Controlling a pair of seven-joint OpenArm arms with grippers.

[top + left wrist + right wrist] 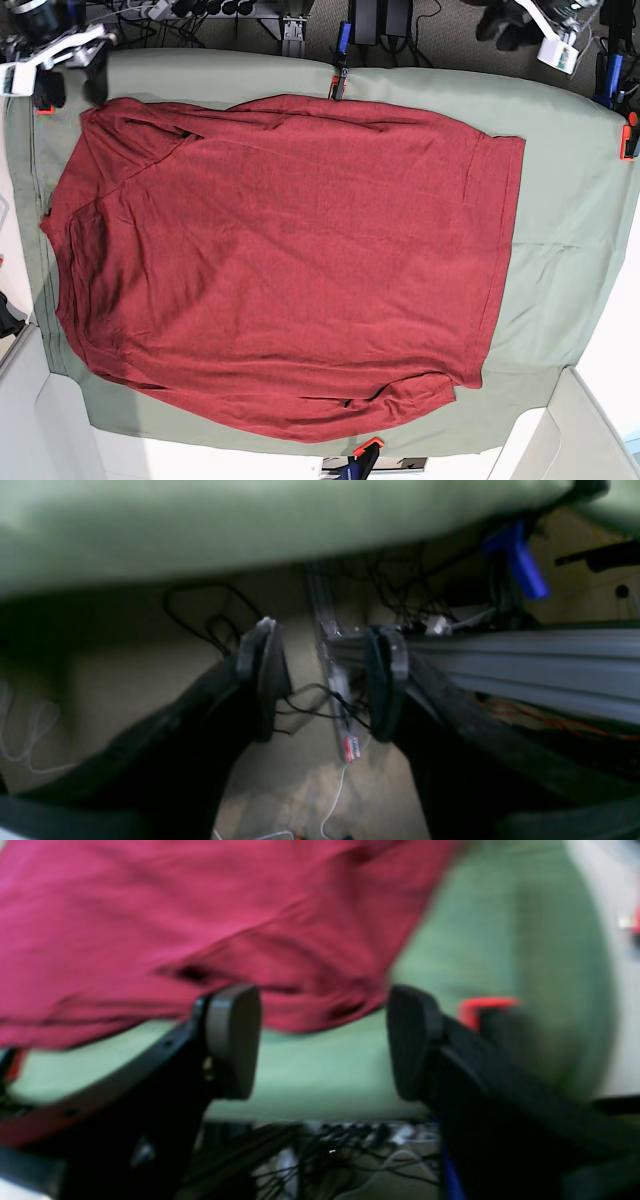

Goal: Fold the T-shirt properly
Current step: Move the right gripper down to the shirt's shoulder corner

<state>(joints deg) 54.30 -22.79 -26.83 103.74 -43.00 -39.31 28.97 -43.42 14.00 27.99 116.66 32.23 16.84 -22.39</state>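
The dark red T-shirt point(280, 260) lies spread flat on the sage-green table cover point(560, 200), hem towards the right, with its sleeves tucked in along the top and bottom edges. My right gripper point(324, 1040) is open and empty, just off a corner of the shirt point(200, 915) at the table's edge; in the base view it point(92, 72) is at the top left. My left gripper point(324, 680) is open and empty beyond the table edge, over the floor; in the base view it point(500, 18) is at the top right, away from the shirt.
Orange and blue clamps point(338, 85) point(365, 450) point(630, 135) hold the cover at the table edges. Below the table are cables point(345, 705) and an aluminium rail point(525, 665). The green cover's edge point(250, 525) hangs above the left gripper.
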